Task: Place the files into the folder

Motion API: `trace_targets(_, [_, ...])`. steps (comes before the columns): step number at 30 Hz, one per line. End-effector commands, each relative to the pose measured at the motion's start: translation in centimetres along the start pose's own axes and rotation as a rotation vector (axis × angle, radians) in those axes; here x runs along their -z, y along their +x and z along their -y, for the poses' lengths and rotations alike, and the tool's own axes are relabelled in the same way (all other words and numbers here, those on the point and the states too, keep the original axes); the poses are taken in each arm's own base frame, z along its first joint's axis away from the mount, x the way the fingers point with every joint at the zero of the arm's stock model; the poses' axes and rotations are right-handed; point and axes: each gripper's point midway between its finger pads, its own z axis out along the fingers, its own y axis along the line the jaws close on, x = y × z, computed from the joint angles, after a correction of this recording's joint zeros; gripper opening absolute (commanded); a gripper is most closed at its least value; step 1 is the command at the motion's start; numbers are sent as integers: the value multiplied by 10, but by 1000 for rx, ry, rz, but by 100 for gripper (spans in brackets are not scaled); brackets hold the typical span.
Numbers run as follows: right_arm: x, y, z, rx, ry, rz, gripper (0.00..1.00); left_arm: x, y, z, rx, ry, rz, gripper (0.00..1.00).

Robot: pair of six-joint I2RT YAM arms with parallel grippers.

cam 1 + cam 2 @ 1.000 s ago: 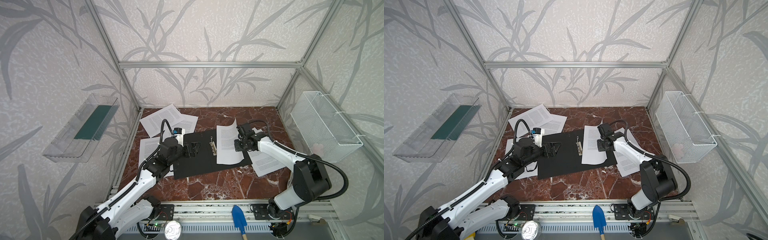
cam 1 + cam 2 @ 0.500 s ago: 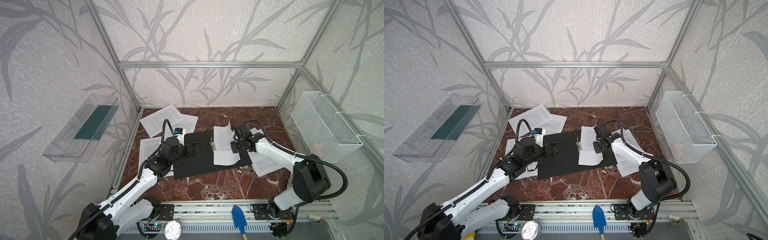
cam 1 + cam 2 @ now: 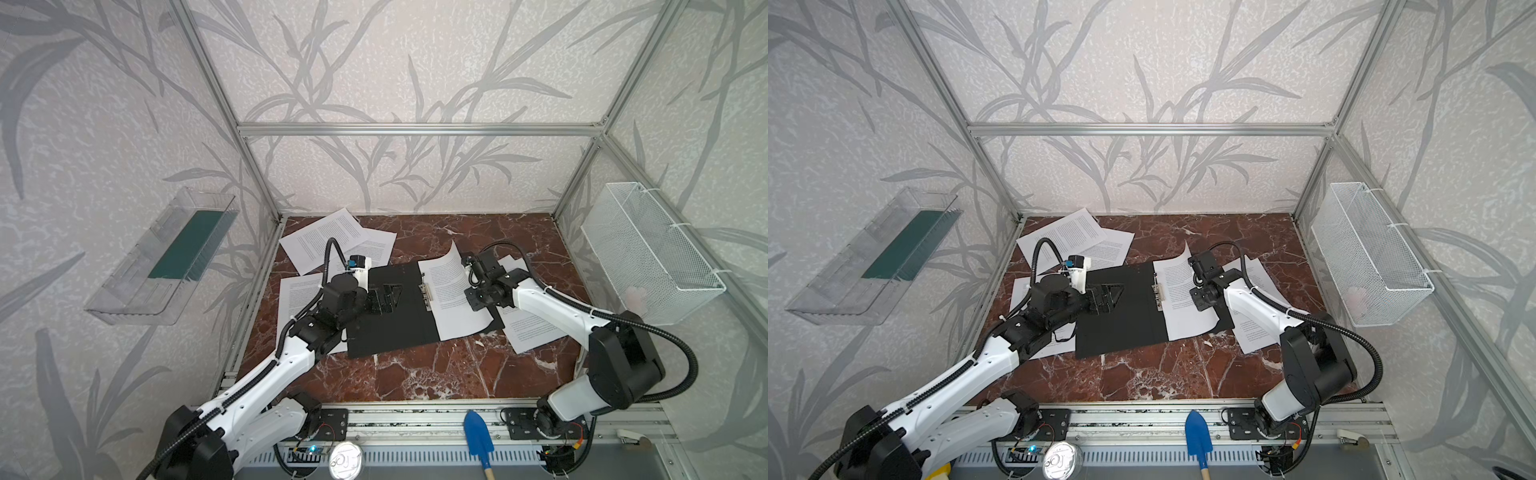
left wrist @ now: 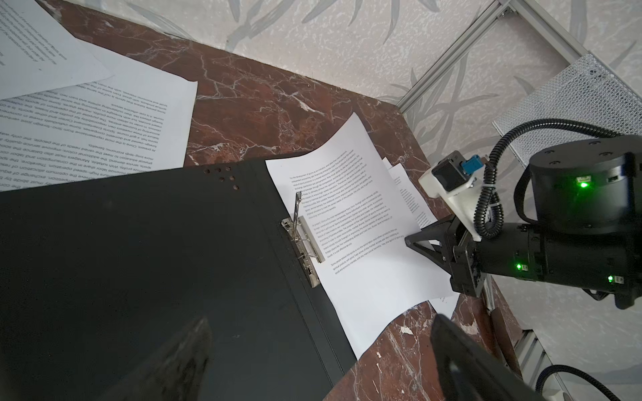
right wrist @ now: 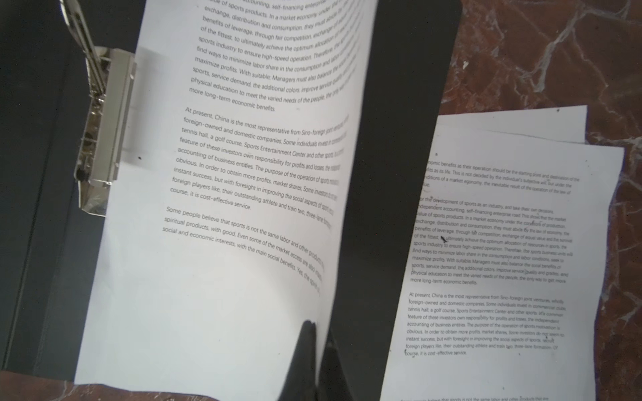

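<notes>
The black folder [image 3: 386, 328] [image 3: 1121, 328] lies open on the marble table, its metal clip [image 3: 427, 286] [image 4: 304, 243] at the spine. One file, a printed white sheet [image 3: 453, 299] [image 5: 225, 208], lies over the folder's right half with its near edge against the clip and its far corner curled up. My right gripper [image 3: 473, 287] [image 5: 314, 326] is shut on that sheet's outer edge. Above the folder's left half my left gripper [image 3: 386, 296] [image 4: 318, 326] hangs open, holding nothing. More files lie loose at the back left [image 3: 328, 239], under the left arm [image 3: 299, 295], and right of the folder [image 3: 528, 328] [image 5: 503, 243].
A white wire basket [image 3: 648, 257] hangs on the right wall. On the left wall is a clear tray [image 3: 124, 299] holding a dark green panel [image 3: 187, 245]. A blue trowel [image 3: 478, 432] and a tin can [image 3: 344, 461] lie on the front rail.
My right gripper has drawn the held sheet leftward across the folder until its edge reached the clip. The left arm has hardly moved.
</notes>
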Motion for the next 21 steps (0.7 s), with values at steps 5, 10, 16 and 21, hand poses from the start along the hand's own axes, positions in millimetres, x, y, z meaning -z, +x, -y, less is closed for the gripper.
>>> trace_targets(5, [1,-1,3,0,19,24,0,0,2,-3,-1,-6,9,99])
trace_targets(10, [0,-3,5,-5,30,33,0,-2,2,-4,-2,-11,7,99])
trace_targets(16, [-2,-1,0,-16,6,21,0,-3,3,-5,0,-15,4,99])
trace_targets(21, [-5,1,-1,-29,2,4,0,-3,4,-5,0,-17,1,99])
